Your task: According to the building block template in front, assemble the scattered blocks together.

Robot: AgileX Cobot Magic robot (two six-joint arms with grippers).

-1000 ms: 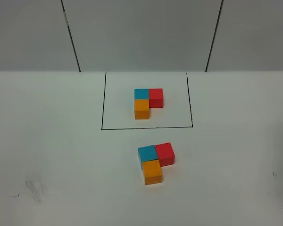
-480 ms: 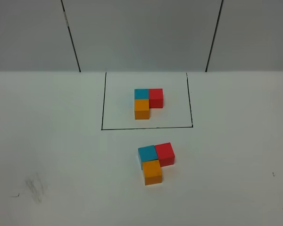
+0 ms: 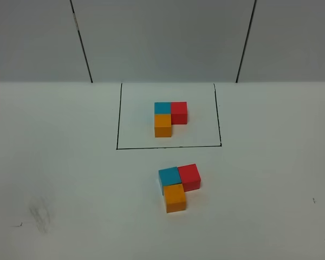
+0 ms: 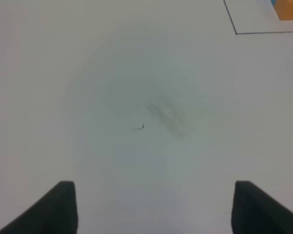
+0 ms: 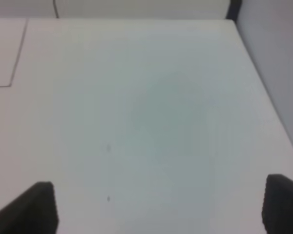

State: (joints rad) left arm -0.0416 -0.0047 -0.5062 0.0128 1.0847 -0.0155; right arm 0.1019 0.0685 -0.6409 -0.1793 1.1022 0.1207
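The building block template (image 3: 163,125) is an L of cyan, red and orange cubes inside a black drawn frame (image 3: 168,146) at the back centre. In front of it the scattered blocks lie touching in a slightly turned L: cyan (image 3: 169,177), red (image 3: 189,176), orange (image 3: 175,197). Neither arm shows in the exterior high view. My left gripper (image 4: 154,209) is open over bare table, with the template's orange cube (image 4: 288,9) and a frame corner (image 4: 235,32) far off. My right gripper (image 5: 161,209) is wide open over bare table.
A grey smudge (image 3: 40,215) marks the table at the front left, and it also lies ahead of the left fingers as a smudge (image 4: 168,117). Grey wall panels (image 3: 162,38) stand behind the table. The table's right edge (image 5: 263,97) runs beside the right gripper.
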